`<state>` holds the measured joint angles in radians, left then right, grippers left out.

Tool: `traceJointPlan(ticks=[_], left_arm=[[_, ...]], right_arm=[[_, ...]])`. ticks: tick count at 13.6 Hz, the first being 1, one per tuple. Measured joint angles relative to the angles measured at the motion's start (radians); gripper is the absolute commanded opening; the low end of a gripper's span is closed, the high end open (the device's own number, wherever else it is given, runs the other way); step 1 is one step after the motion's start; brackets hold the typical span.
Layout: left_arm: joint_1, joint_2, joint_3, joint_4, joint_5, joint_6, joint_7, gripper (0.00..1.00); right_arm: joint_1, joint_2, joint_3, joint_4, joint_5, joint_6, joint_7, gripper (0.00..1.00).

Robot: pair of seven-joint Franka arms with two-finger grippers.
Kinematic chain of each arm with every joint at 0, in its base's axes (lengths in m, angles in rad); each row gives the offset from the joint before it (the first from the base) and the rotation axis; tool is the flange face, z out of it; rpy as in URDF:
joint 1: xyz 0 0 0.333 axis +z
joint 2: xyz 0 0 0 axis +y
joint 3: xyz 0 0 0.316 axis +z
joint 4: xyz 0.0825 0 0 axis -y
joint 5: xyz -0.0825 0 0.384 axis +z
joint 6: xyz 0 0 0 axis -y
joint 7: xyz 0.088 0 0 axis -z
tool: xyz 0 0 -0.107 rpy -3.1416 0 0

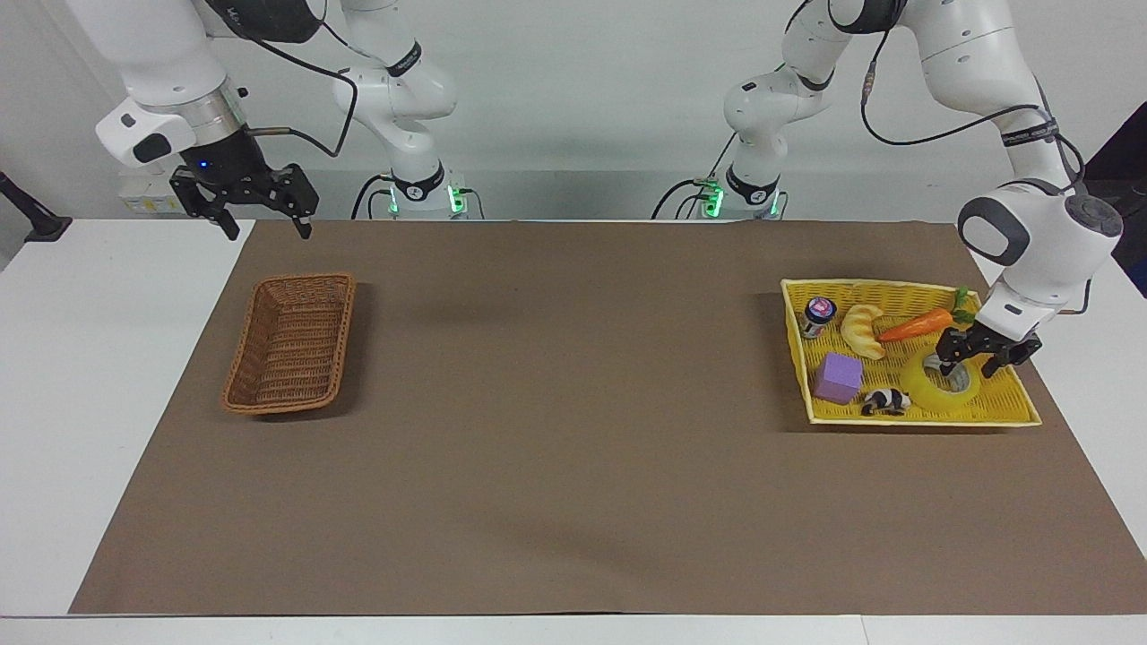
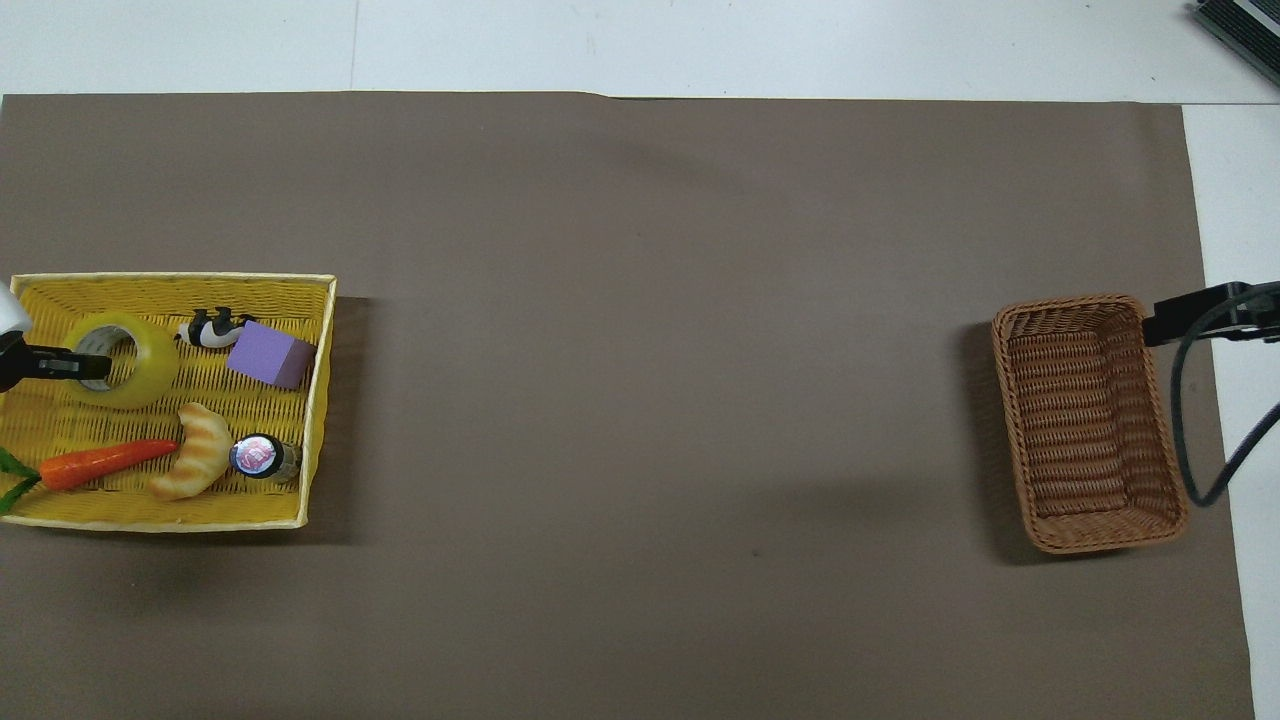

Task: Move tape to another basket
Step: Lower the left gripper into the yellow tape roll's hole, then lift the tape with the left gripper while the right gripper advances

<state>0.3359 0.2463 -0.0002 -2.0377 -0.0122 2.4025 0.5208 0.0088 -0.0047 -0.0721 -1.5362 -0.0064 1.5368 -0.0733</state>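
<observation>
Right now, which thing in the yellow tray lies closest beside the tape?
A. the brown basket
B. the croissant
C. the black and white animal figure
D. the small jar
C: the black and white animal figure lies right beside the tape in the yellow tray, while the jar and croissant sit nearer the robots.

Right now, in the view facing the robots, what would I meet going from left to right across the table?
brown wicker basket → small jar → croissant → yellow tape roll
</observation>
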Motion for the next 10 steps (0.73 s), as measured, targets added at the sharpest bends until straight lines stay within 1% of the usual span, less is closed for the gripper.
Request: traceJointPlan(ticks=[1, 4, 5, 6, 10], left_arm=[[0.001, 0.0, 0.001, -0.005, 0.0, 0.0, 0.0, 0.44], [0.007, 0.0, 0.001, -0.007, 0.0, 0.0, 0.0, 0.09], [0.01, -0.001, 0.0, -0.007, 0.0, 0.002, 0.0, 0.01], [0.01, -0.003, 0.0, -0.006, 0.0, 0.003, 0.003, 0.0], [0.011, -0.015, -0.003, 0.016, 0.0, 0.004, 0.021, 0.0]], right_arm=[[0.0, 0.0, 0.0, 0.0, 0.0, 0.0, 0.0, 1.0], [0.0, 0.0, 0.0, 0.0, 0.0, 0.001, 0.0, 1.0], [0.0, 0.0, 0.0, 0.0, 0.0, 0.001, 0.0, 1.0], [0.0, 0.0, 0.0, 0.0, 0.0, 0.001, 0.0, 1.0], [0.0, 0.0, 0.001, 0.0, 0.0, 0.001, 0.0, 1.0]])
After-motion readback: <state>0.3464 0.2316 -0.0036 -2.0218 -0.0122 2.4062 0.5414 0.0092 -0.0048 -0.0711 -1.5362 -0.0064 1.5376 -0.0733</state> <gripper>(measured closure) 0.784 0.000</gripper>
